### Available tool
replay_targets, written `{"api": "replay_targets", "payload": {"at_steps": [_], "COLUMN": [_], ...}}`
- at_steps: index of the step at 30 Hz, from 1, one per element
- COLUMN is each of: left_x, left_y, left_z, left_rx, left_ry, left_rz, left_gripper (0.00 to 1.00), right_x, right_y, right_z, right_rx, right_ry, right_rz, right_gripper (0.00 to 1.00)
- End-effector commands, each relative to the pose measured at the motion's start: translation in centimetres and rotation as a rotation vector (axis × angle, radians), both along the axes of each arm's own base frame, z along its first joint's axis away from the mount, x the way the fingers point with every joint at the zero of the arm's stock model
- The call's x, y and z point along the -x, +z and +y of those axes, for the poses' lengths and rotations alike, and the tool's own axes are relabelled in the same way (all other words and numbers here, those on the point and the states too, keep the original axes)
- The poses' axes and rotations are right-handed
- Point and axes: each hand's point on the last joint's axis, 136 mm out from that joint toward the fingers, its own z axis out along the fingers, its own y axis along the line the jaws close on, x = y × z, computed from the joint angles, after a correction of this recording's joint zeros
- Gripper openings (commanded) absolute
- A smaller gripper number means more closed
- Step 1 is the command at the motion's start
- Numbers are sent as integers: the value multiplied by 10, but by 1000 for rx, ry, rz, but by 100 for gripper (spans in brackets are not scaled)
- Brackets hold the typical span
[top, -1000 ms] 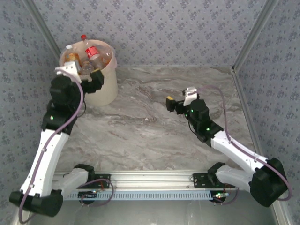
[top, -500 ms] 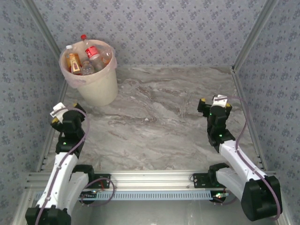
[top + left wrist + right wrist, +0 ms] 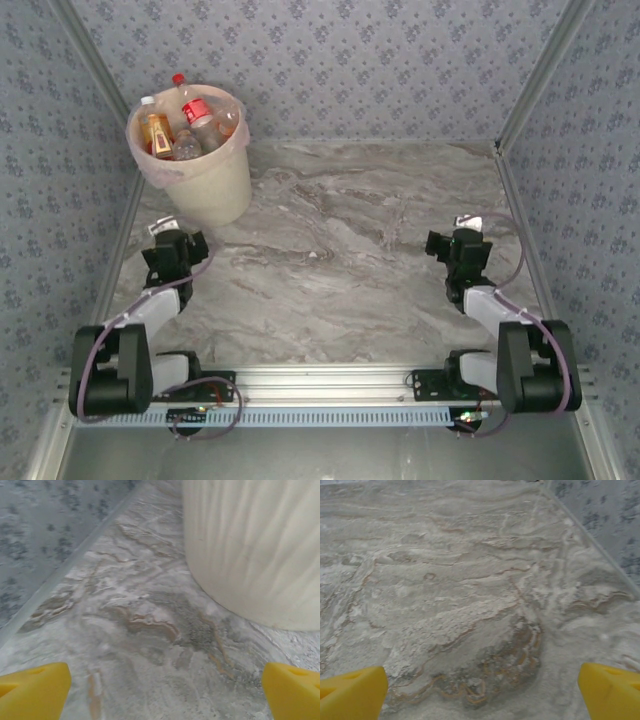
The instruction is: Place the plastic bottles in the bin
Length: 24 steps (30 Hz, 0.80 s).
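Cream bin (image 3: 205, 190) at far-left table corner; every bottle (image 3: 185, 125) I see sits inside, heaped above rim. Left gripper (image 3: 175, 240) just before bin, right gripper (image 3: 455, 242) well right of bin. Both jaws released, empty. Task looks done. Park slowly; left arm must not bump bin.

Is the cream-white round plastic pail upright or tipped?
Upright: the cream-white pail stands on its base, rim up, clear plastic bottles poking out.
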Motion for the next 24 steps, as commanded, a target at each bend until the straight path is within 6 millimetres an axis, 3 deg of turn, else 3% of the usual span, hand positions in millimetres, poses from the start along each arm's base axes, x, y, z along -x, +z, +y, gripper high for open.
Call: {"api": "replay_targets", "payload": {"at_steps": [1, 6, 11, 18, 24], "left_x": [-25, -35, -47, -45, -45], "left_y": [23, 14, -11, -7, -7], "left_z": [-16, -29, -22, -14, -14], "left_rx": [-41, -15, -25, -62, -60], "left_ry": [-134, -212, -151, -79, -80], "left_rz": [-135, -172, -125, -140, -136], "left_gripper": [98, 98, 98, 98, 98], "right_x": [-13, -21, -26, -26, -23], "right_y": [6, 4, 7, 17, -2], "right_z": [7, 10, 14, 18, 33], "right_rx": [-2, -8, -23, 13, 10], "right_ry": [61, 93, 124, 167, 266], "right_rz": [-54, -59, -95, -206, -254], "right_gripper": [100, 100, 100, 100, 100]}}
